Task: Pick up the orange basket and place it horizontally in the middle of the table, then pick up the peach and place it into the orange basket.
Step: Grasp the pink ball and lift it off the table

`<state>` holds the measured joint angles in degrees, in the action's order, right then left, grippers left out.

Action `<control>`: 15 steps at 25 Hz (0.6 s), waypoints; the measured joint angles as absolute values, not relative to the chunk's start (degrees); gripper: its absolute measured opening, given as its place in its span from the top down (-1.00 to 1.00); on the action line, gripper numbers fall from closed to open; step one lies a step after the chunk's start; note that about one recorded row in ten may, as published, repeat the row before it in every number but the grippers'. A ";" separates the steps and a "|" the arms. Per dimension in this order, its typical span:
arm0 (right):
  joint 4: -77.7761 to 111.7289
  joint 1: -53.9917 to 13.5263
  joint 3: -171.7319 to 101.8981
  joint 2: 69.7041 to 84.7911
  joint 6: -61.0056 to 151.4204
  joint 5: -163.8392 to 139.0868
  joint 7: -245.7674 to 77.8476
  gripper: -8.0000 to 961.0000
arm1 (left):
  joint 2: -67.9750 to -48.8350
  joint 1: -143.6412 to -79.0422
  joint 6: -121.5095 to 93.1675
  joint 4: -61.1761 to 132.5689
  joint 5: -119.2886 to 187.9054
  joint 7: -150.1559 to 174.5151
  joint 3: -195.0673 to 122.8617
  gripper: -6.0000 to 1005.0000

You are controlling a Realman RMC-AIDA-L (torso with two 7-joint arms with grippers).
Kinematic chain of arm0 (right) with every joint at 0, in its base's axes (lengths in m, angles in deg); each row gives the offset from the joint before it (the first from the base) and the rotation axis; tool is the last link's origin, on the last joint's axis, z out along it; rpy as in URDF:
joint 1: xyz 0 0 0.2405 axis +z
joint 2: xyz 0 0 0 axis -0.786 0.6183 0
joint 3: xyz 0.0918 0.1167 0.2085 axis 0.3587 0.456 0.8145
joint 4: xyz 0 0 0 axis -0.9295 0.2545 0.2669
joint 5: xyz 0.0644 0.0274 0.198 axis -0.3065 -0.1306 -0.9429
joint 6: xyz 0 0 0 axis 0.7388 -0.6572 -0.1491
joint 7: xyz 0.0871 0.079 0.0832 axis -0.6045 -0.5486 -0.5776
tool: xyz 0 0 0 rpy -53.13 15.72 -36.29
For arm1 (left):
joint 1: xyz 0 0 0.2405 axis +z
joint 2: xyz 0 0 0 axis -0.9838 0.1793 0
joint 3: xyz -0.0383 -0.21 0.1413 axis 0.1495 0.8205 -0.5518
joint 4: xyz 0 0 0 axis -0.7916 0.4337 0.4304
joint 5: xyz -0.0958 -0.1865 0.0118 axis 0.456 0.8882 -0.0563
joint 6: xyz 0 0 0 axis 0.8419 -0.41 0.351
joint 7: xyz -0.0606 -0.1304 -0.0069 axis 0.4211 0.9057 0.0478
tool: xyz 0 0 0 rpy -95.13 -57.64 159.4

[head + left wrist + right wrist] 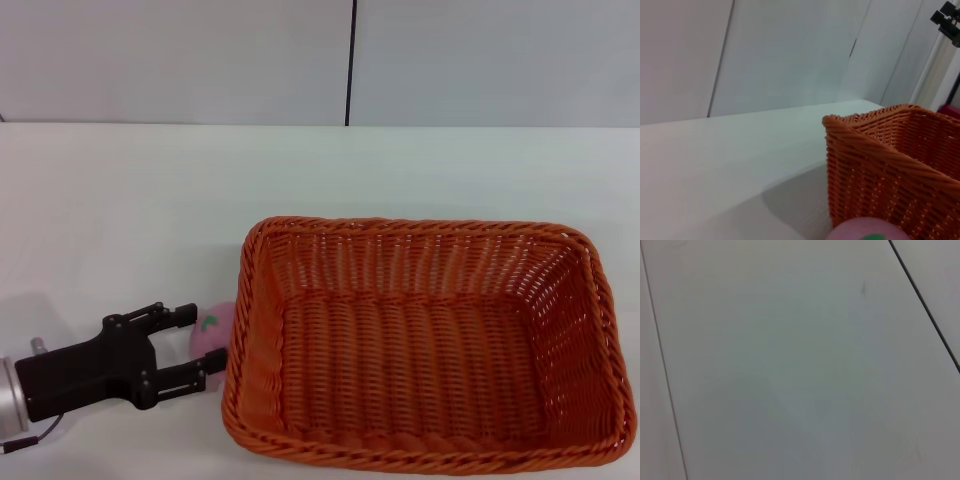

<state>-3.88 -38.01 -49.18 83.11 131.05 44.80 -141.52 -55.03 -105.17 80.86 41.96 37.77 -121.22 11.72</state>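
We note orange basket (pixel 425 345) upright on table (pixel 150 200), right of centre, near front edge, long side across our view. Peach (pixel 213 329) sits on table just beside basket's left wall, maybe touching; green leaf mark faces up. Left gripper (pixel 200 338) low at front left, fingers (pixel 182 317) spread wide, one each side of peach, not yet closed on it. Right gripper partly visible in left wrist view; its wrist camera shows only blank pale panels.

No text, label, brand, number or sign could be read in any of the views; nothing legible stood on any surface shown.
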 joint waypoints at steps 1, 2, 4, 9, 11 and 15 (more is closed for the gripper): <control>-3.88 -38.01 -49.18 83.10 131.07 44.81 -141.52 -0.04 | -55.18 -105.37 80.46 41.89 37.76 -121.28 11.56 -0.64; -3.88 -38.01 -49.18 83.10 131.09 44.80 -141.53 -0.04 | -55.18 -105.37 80.46 41.89 37.76 -121.28 11.56 -0.64; -3.88 -38.02 -49.18 83.10 131.14 44.81 -141.53 -0.04 | -55.47 -105.83 79.34 41.88 37.77 -121.32 11.11 -0.63; -3.88 -38.02 -49.17 83.03 131.21 44.81 -141.55 -0.04 | -55.73 -106.03 78.46 41.78 37.79 -121.40 11.02 -0.18; -3.89 -38.02 -49.12 83.02 131.21 44.80 -141.56 -0.04 | -55.69 -106.07 78.83 41.77 37.92 -121.42 11.07 -0.08; -3.88 -38.02 -49.09 83.01 131.21 44.80 -141.55 -0.04 | -55.39 -105.89 79.78 41.75 38.25 -121.81 11.63 0.13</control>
<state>-3.88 -38.02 -49.09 83.01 131.21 44.80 -141.55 -55.39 -105.89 79.78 41.75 38.25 -121.81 11.63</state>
